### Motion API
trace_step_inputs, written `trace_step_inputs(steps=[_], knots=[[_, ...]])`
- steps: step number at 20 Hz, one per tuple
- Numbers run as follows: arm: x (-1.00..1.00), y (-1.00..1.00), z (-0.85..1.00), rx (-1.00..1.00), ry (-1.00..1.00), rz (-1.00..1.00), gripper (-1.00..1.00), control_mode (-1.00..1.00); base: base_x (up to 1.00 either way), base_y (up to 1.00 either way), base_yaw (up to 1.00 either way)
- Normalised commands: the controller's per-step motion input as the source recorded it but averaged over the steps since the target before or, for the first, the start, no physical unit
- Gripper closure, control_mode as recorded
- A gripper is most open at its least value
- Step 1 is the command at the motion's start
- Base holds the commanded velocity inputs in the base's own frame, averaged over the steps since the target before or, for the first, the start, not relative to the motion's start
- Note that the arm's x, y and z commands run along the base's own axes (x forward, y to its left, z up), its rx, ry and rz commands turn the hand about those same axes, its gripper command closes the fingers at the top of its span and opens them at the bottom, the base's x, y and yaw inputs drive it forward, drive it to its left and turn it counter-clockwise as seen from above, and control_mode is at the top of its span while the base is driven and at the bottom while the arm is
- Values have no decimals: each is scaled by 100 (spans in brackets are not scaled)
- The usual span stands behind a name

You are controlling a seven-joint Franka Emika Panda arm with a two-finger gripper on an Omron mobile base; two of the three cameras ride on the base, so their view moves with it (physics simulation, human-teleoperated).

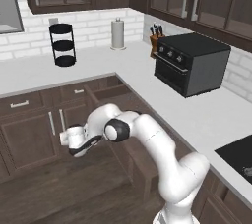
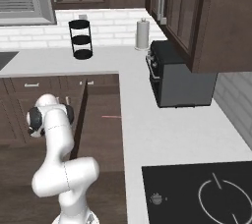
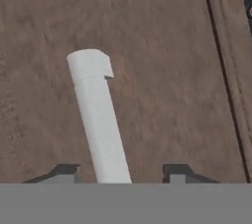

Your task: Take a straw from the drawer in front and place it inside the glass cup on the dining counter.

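The straw (image 2: 111, 117) is seen in the right base view as a thin pink line lying flat on the floor of the drawer (image 2: 98, 139), near the drawer's right side and just beside the counter (image 2: 162, 134) edge. The drawer is pulled far out from under the corner of the counter, so that its brown inside is laid open from above.

In the hand view, the drawer's pale bar handle (image 3: 98, 120) is seen against the brown wood front, running up and slightly left from between the fingertips. The gripper (image 3: 120, 174) is held open: its two dark tips are set apart on either side of the handle, with a gap shown on each side of the bar, wider on the right. Nothing is gripped.

In the left base view, the arm is bent low and to the left, with the hand held down in front of the cabinet fronts.

On the counter, a black oven (image 1: 189, 63) is set near the right wall, with a knife block (image 1: 156, 41) just behind its left corner. A paper towel roll (image 1: 117, 33) is stood upright by the tiled back wall, and a black three-tier rack (image 1: 63, 44) is placed well to its left. A dark cooktop (image 2: 206, 193) is set into the counter at the near right.
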Motion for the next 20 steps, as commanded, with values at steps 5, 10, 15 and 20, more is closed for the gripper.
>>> trace_step_inputs(steps=[5,10,15,20], knots=[[-29,11,45,49,39,9,-100,-100,0,0,0],[-40,-4,92,35,4,8,-100,-100,0,0,0],[-18,-53,100,28,-4,3,-100,-100,0,0,0],[8,-82,63,20,0,0,-100,-100,0,0,0]])
